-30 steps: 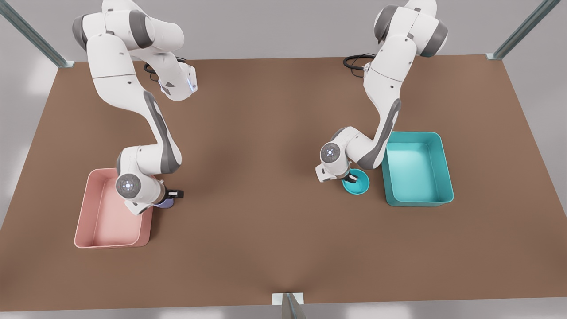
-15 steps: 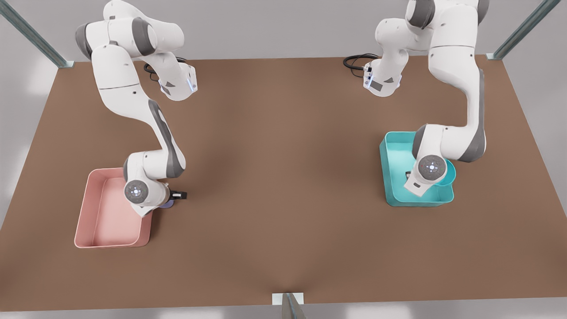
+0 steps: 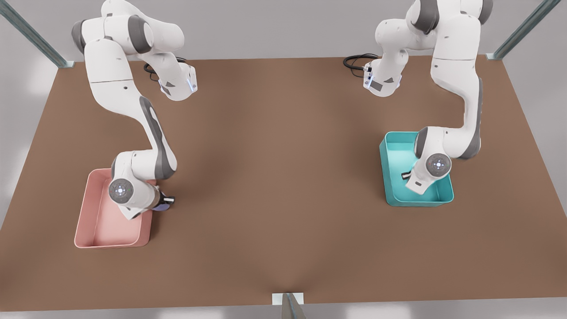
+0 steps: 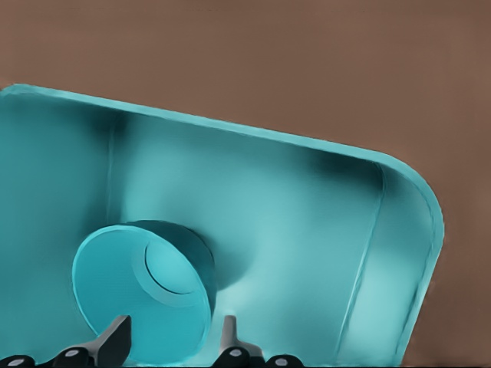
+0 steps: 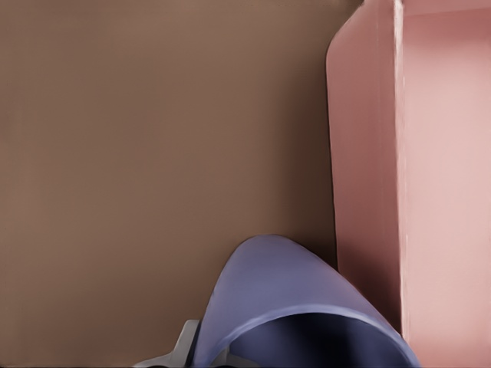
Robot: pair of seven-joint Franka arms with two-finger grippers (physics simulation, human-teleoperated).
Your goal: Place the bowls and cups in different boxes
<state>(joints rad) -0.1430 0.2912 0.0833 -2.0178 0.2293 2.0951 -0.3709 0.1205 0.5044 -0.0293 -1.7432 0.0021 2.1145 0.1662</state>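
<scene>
Two arms over pink box and teal box

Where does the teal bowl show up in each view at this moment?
Front view: not distinguishable; the left end effector hangs over the teal box.
Left wrist view: teal bowl let go in the box, its rim between the open fingers.
Right wrist view: not in it.
Shared landmark: the teal box.

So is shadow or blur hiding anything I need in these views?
Front view: even light, the arm covers most of the purple cup. Left wrist view: teal bowl released from the left gripper, soft shadow on the teal box floor. Right wrist view: cup held in the right gripper, beside the pink box.
</scene>
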